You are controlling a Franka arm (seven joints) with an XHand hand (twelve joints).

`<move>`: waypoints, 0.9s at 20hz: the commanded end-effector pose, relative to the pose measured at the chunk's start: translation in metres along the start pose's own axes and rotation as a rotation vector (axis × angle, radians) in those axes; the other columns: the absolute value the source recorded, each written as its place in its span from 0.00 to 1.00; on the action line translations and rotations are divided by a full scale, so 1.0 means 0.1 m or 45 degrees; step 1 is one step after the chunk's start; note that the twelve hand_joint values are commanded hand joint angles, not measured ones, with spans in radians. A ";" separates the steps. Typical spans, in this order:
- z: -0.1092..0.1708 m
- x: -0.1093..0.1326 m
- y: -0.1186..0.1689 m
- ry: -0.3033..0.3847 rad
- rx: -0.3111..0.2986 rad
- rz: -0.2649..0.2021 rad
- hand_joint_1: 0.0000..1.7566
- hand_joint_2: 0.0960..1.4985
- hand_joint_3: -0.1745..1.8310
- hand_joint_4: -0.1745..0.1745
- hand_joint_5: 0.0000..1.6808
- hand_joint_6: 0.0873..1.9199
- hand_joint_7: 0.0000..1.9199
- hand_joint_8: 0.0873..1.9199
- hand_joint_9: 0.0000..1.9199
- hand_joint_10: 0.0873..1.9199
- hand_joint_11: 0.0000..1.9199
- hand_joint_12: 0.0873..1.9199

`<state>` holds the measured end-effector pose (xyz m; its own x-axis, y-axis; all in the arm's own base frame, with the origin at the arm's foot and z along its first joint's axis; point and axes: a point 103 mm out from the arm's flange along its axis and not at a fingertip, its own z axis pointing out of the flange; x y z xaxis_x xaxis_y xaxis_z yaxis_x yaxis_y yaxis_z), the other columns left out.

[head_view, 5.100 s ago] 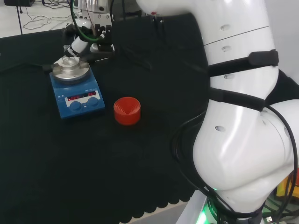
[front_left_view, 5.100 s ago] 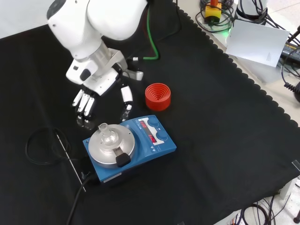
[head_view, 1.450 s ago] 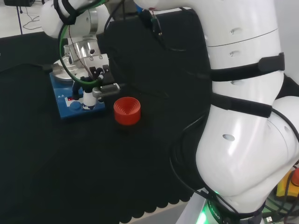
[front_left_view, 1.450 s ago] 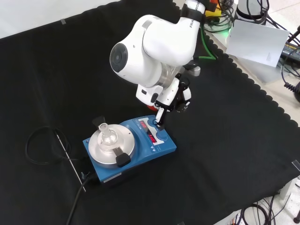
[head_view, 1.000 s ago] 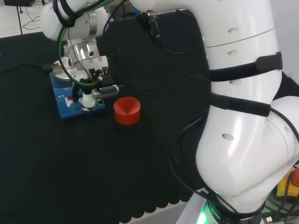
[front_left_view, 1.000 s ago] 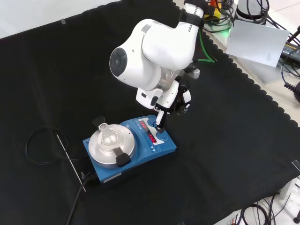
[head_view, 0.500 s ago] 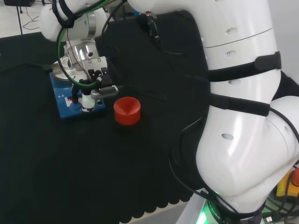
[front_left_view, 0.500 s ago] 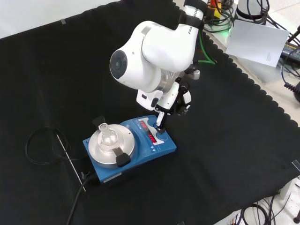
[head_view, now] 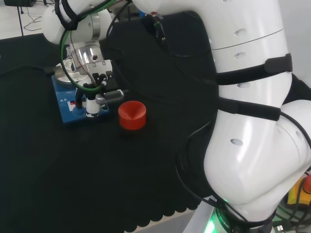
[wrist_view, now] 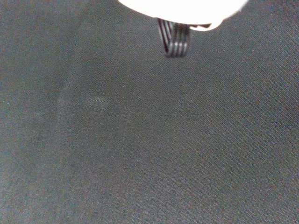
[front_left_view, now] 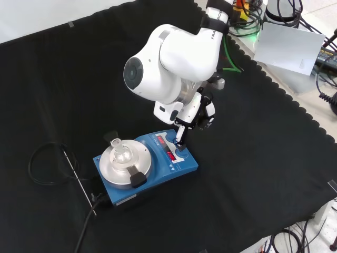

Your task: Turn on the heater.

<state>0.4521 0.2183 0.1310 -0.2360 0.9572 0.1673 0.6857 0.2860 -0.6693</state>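
The blue heater point(front_left_view: 158, 174) stands on the black cloth with a silver top plate point(front_left_view: 125, 163) and a small clear flask point(front_left_view: 118, 149) on it. Its front panel shows red lit displays and two round knobs. The hand point(front_left_view: 194, 112) hangs over that panel. One straight finger point(front_left_view: 180, 138) points down and touches the knob point(front_left_view: 182, 153) at the panel's corner, while the other fingers are curled back. In the head view the hand point(head_view: 93, 82) covers part of the heater point(head_view: 68, 110), its finger point(head_view: 91, 106) down on the panel, the thumb sticking out to the right.
A red ribbed ring stand point(head_view: 132, 115) sits just right of the heater in the head view. In the front view a coiled black cable point(front_left_view: 45, 163) and a thin rod point(front_left_view: 79, 182) lie left of the heater. The wrist view looks at black cloth point(wrist_view: 140, 140).
Five seconds ago the hand hung open behind the heater's plate; it has swung round to the front panel. Over the last second the finger has stayed on the knob, barely shifting.
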 end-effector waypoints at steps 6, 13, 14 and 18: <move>0.03 0.00 0.01 -0.019 0.012 0.006 0.79 0.40 0.62 0.30 0.15 0.28 0.78 0.87 0.79 0.77 0.56 0.67; 0.02 0.02 0.01 -0.018 0.011 0.008 0.79 0.40 0.62 0.30 0.15 0.28 0.78 0.87 0.79 0.76 0.56 0.66; 0.02 0.02 0.01 -0.017 0.012 0.007 0.79 0.40 0.62 0.30 0.15 0.28 0.78 0.87 0.79 0.76 0.56 0.66; 0.02 0.02 0.01 -0.022 0.015 0.012 0.79 0.40 0.63 0.30 0.15 0.28 0.78 0.87 0.79 0.76 0.56 0.66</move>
<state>0.4511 0.2196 0.1290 -0.2420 0.9580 0.1537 0.6805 0.2805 -0.6770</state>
